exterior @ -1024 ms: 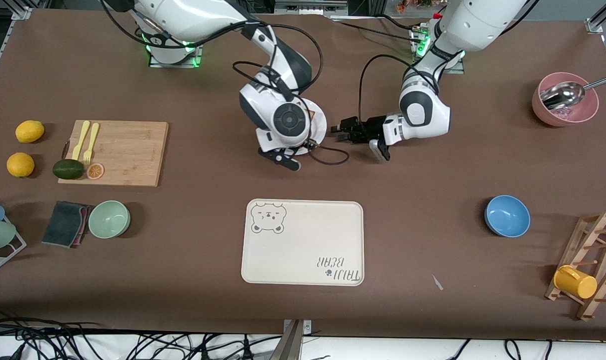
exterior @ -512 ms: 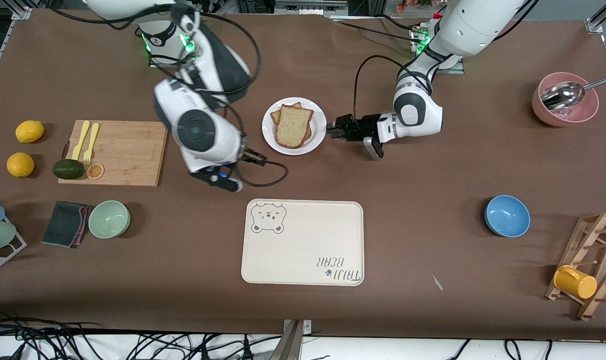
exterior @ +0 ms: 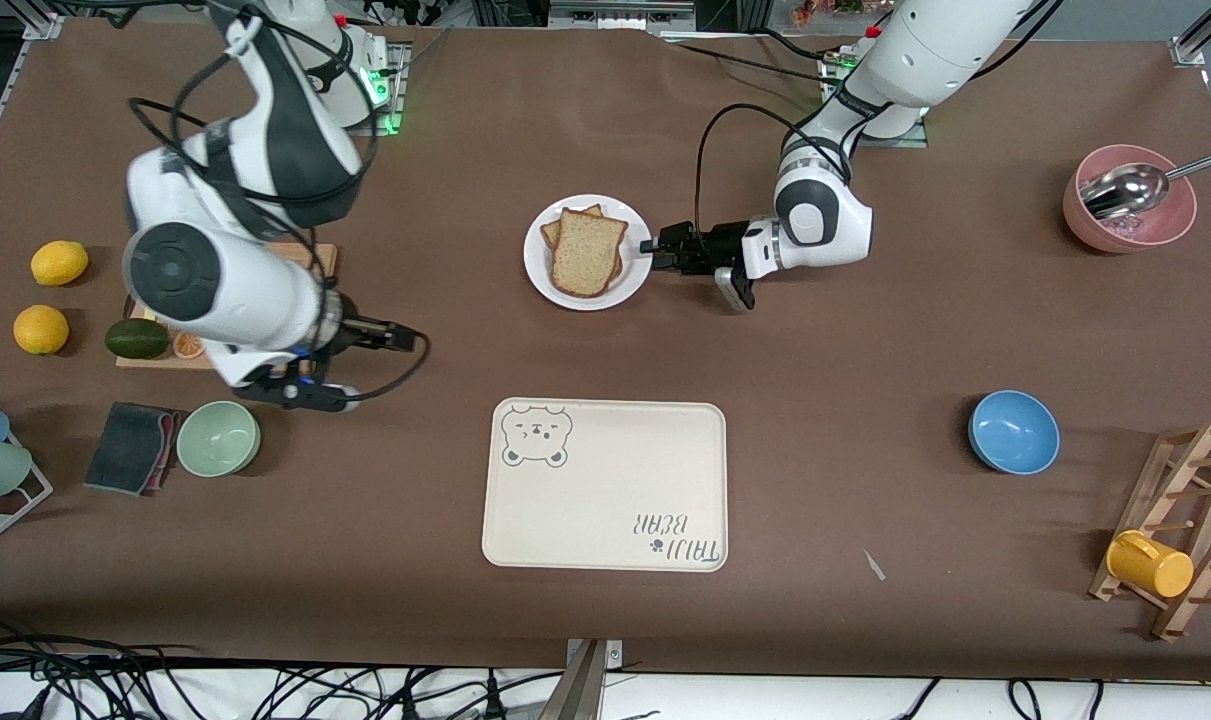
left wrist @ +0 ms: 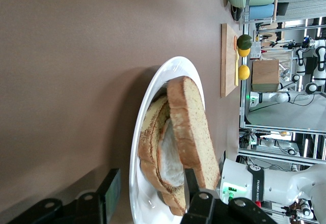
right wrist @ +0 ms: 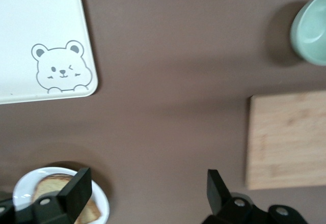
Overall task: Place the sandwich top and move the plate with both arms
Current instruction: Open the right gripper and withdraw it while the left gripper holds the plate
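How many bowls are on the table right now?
3. A pale green bowl beside the dark folded cloth at the right arm's end; a blue bowl and a pink bowl holding a metal scoop toward the left arm's end. None seems hidden.

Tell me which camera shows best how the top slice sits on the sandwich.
The left wrist view: it sees the top slice edge-on, leaning on the egg and lower bread on the plate. The front view shows it only from above, slightly askew. The right wrist view shows most of the plate, but a finger partly hides the bread.
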Robot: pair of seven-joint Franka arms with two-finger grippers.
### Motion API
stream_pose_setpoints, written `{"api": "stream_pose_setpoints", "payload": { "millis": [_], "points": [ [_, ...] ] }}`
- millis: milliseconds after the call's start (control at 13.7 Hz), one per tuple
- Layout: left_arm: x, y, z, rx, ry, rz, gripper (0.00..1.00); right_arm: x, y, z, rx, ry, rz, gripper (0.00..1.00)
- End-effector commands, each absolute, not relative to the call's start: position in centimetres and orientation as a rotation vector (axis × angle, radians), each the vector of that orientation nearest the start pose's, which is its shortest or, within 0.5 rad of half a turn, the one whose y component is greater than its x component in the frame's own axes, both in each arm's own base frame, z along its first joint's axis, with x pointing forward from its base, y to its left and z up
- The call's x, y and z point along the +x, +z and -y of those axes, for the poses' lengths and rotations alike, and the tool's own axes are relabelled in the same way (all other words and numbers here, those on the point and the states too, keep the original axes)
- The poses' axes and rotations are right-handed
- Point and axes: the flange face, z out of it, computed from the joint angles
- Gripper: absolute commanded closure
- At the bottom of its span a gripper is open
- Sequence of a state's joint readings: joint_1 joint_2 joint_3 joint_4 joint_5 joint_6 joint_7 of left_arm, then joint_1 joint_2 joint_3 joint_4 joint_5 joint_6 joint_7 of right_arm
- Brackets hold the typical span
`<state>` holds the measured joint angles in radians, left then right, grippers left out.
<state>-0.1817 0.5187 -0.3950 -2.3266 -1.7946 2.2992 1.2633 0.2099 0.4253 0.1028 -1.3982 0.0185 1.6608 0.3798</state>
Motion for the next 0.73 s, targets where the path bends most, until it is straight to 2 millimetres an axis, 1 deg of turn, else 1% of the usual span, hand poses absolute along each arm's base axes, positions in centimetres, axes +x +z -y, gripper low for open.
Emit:
{"api": "stream_pose_setpoints", "payload": {
  "millis": [0,73,146,220,293,366,439,512,585,659],
  "points": [
    [37.3,11.6,29.8,2.011,-0.039,0.085,0.43,63.8,47.8,-13.8,-3.142,0.263,0.031,0.0],
    [36.8,11.6,30.6,2.008,-0.048,0.094,0.43,64.1,48.2,-11.8,-3.149,0.25,0.051,0.0],
    [36.4,11.5,31.1,2.007,-0.052,0.089,0.43,64.5,48.3,-9.5,-3.154,0.248,0.058,0.0],
    [36.6,11.2,31.1,2.02,-0.046,0.087,0.43,64.7,48.5,-7.3,-3.158,0.244,0.067,0.0],
    [36.7,11.1,31.0,2.04,-0.039,0.086,0.43,64.4,50.4,-6.5,-3.142,0.196,0.077,0.0],
    [36.2,10.8,31.4,2.04,-0.051,0.088,0.45,63.8,52.5,-6.1,-3.118,0.153,0.06,0.0],
    [36.2,10.7,31.6,2.039,-0.054,0.088,0.46,63.4,53.5,-4.0,-3.106,0.141,0.021,0.0],
    [36.5,10.8,31.7,2.038,-0.046,0.09,0.47,62.7,55.3,-2.0,-3.098,0.11,-0.014,0.0],
    [36.4,10.7,31.9,2.037,-0.049,0.091,0.47,62.1,56.5,-1.9,-3.098,0.088,-0.007,0.0],
    [36.5,10.7,31.9,2.039,-0.049,0.091,0.51,61.2,57.8,-1.0,-3.107,0.065,-0.018,0.0]
  ]
}}
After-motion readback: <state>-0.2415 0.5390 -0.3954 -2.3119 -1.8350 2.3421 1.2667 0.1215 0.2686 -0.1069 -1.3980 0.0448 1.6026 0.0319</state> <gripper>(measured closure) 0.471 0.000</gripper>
